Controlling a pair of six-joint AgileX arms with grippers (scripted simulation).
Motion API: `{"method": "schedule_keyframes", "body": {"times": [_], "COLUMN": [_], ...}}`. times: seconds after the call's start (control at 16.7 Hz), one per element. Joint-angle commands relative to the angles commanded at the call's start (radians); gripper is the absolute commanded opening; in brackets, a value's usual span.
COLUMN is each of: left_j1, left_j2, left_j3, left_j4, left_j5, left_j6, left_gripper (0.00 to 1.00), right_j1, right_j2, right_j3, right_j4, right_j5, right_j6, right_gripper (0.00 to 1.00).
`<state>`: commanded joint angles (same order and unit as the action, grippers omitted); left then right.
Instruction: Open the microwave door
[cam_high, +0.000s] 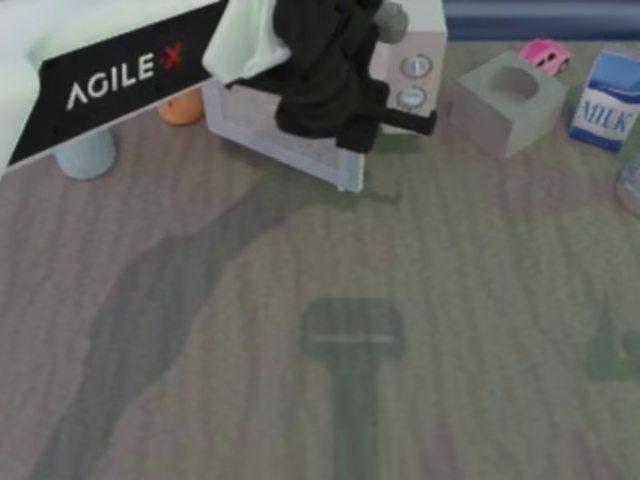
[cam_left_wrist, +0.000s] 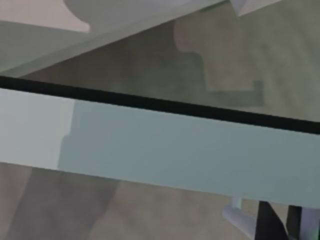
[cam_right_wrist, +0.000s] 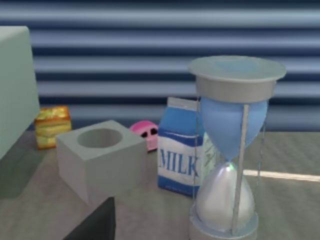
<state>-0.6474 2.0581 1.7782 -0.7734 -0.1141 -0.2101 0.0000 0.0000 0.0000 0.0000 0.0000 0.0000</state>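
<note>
The white microwave (cam_high: 428, 40) stands at the back of the table, its two round knobs (cam_high: 413, 82) on the right panel. The microwave door (cam_high: 270, 135) stands swung partly out from the front, hinged at the left, its free edge toward the table's middle. My left gripper (cam_high: 425, 124) reaches over the microwave and is shut at that free edge. In the left wrist view the door (cam_left_wrist: 175, 150) is a wide pale band, with a lilac handle bar (cam_left_wrist: 239, 219) beside my left gripper (cam_left_wrist: 283, 225). Only a dark part of my right gripper (cam_right_wrist: 97, 225) shows.
A grey cube with a round hole (cam_high: 510, 95), a pink toy car (cam_high: 546, 54) and a milk carton (cam_high: 606, 102) stand right of the microwave. An hourglass (cam_right_wrist: 232, 150) stands close to the right wrist camera. An orange cup (cam_high: 182, 108) and a pale blue cup (cam_high: 85, 155) sit at the left.
</note>
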Motion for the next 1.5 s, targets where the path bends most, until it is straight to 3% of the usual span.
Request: {"method": "schedule_keyframes", "body": {"times": [0.36, 1.5], "left_j1": [0.029, 0.03], "left_j2": [-0.077, -0.078], "left_j3": [-0.111, -0.112], "left_j4": [0.045, 0.045], "left_j5": [0.054, 0.054], "left_j6": [0.109, 0.109], "left_gripper": [0.0, 0.0], "right_j1": [0.0, 0.0], "right_j2": [0.0, 0.0], "right_j3": [0.0, 0.0], "right_j4": [0.0, 0.0], "right_j5": [0.0, 0.0], "right_j6": [0.0, 0.0], "right_gripper": [1.0, 1.0]}}
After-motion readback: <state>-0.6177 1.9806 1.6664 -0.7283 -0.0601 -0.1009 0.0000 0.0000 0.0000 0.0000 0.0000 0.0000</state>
